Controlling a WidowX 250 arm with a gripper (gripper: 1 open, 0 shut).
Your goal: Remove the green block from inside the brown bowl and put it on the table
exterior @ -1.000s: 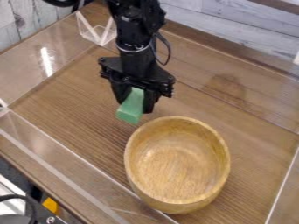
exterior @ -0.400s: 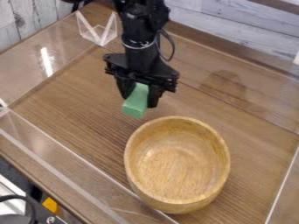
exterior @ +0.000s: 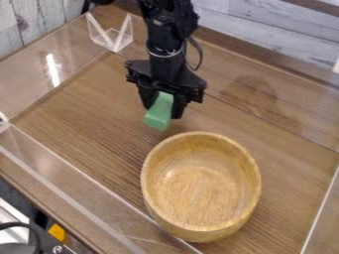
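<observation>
Wood grain runs across the whole worktop (exterior: 79, 119), a brown surface ringed by clear acrylic walls (exterior: 54, 55) that catch bright reflections along the left and far edges. No brand, label or readable writing shows anywhere in the view.

Bare wood lies to the left of the arm, between it and the left wall. More bare wood lies to the right, toward the far right edge. Near the front edge, the brown bowl (exterior: 201, 185) takes up much of the lower right; its thick rim sits close to the front acrylic wall, and its light interior shows only grain.

Black and pointing straight down, the end effector (exterior: 165, 102) hangs just behind the bowl's far rim, over the wood and not over the bowl. Its two fingers (exterior: 145, 92) are clenched on the green block (exterior: 162, 111), pinching its upper part, with the block tilted out toward the camera and only its near end reaching a little below the fingertips. The block's lower end is close to the worktop; whether it touches the surface cannot be told from this angle. The block is outside the bowl and just beside its rim.
</observation>
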